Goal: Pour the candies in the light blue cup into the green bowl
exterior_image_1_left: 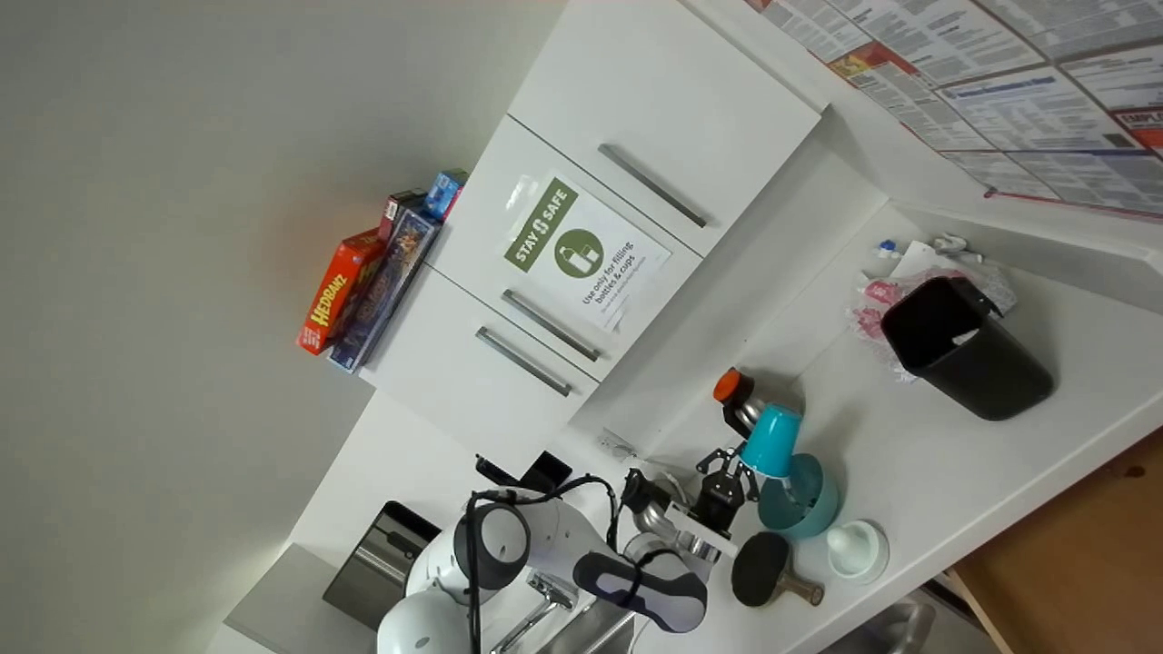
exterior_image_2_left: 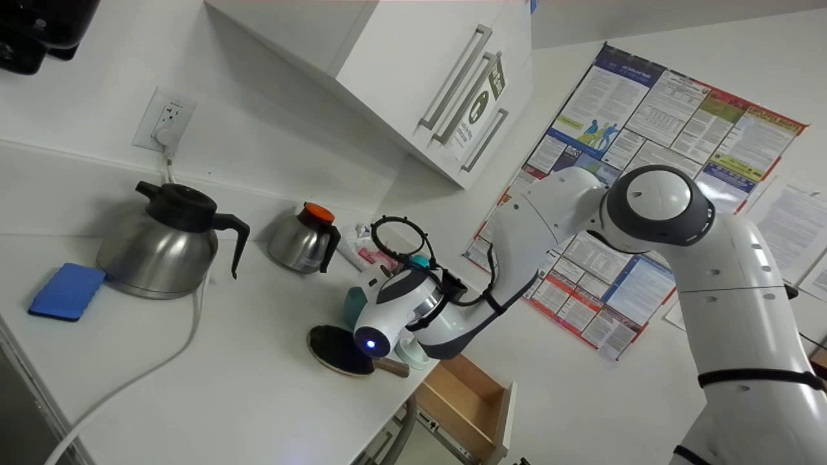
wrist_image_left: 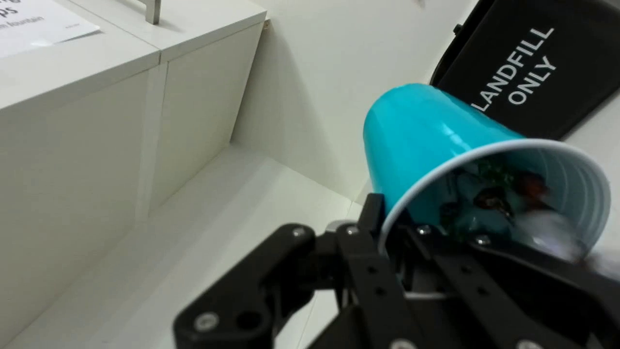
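1. Can read "HEDBANZ" on an orange-red game box [exterior_image_1_left: 336, 295] atop the cabinets [exterior_image_1_left: 663, 82] in an exterior view.
2. Can read "STAY SAFE" in a green band on the sign [exterior_image_1_left: 586, 250] fixed to a cabinet front there, and further down "Use only for filling bottles & cups".
3. Can read "LANDFILL ONLY" in white capitals on the black bin [wrist_image_left: 564, 94] in the wrist view.
4. Can make out "EMPLO", cut off at the frame's edge, on a wall poster [exterior_image_1_left: 1008, 100]; can't resolve most of the fine print.
5. See the gripper [wrist_image_left: 387, 225] clamped narrow on the light blue cup [wrist_image_left: 426, 126], taking hold at the rim with the wall between the fingers.
6. See the cup tipped mouth downward above the green bowl [exterior_image_1_left: 818, 518] in an exterior view; can't tell whether touching.
7. Spot candies [wrist_image_left: 494, 199], red, green and brownish, inside the cup, and a pale blur at the lower rim; spot also a pale streak between cup and bowl in an exterior view.
8. Trace the arm [exterior_image_2_left: 517, 248] from the right side of an exterior view, bent sharply at the elbow, then slanting down to a wrist held low over the desk [exterior_image_2_left: 258, 387], hiding all but a sliver of the cup.
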`<state>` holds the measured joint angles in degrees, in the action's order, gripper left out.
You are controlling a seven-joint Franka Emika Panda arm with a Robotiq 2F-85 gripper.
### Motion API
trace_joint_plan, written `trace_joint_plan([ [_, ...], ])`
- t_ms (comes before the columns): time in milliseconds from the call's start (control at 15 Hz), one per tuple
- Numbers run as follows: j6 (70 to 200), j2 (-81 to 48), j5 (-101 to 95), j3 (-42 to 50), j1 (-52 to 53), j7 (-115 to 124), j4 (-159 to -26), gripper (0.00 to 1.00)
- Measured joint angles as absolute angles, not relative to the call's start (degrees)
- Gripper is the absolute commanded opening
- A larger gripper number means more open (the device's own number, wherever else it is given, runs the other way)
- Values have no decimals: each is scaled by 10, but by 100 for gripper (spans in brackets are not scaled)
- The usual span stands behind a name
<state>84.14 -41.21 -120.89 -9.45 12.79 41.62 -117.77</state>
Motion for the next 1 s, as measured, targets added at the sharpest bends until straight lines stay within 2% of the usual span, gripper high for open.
trace_joint_plan([
  [600, 807, -445, -1218, -96, 135, 404, -1152, 1],
  [1000, 863, -434, -1218, -103, 112, 407, -1145, 1],
])
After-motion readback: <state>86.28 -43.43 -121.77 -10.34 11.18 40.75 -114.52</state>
